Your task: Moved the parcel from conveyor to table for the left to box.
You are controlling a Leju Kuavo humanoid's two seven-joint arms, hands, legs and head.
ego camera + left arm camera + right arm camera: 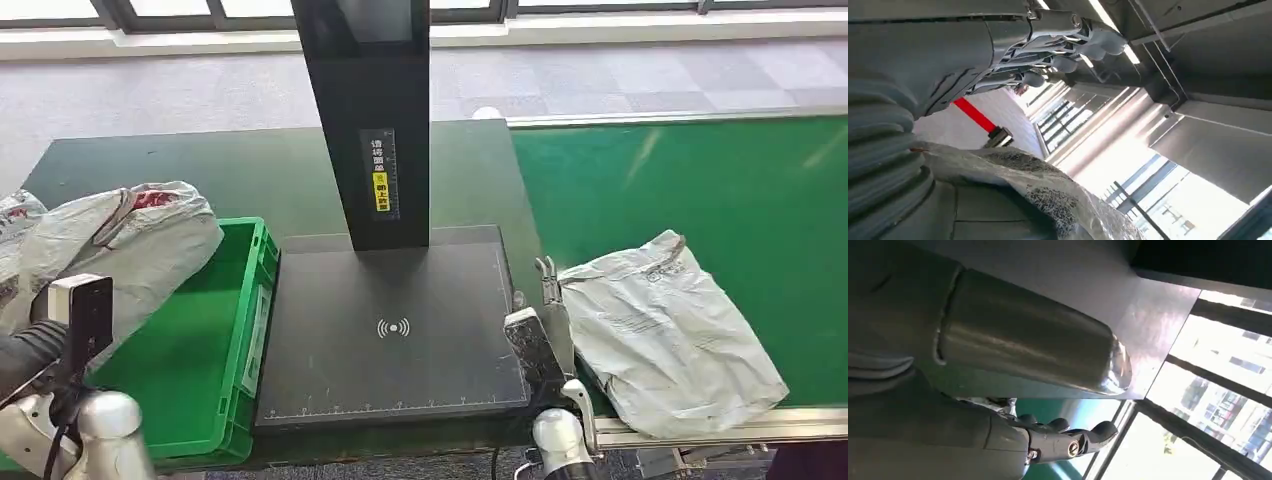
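We're looking down at the grey parcel [672, 330], which lies crumpled on the green conveyor [720, 190], near its front edge and just right of the black scanner pad [390, 330] on the counter [250, 175]. Our right hand [547, 300] sits at the parcel's left edge, between it and the pad, fingers [1083, 432] stretched out and slightly apart, holding nothing; we can't tell whether they touch the bag. In the right wrist view those fingers reach out with the conveyor's green behind them. On the left, a green crate [215, 350] stands beside the pad, and a second grey bag [120, 250] hangs over its left side. Our left hand [1058, 45] is up beside that bag, fingers gently curled and spread, and the bag's crinkled plastic lies just beside the wrist, not gripped.
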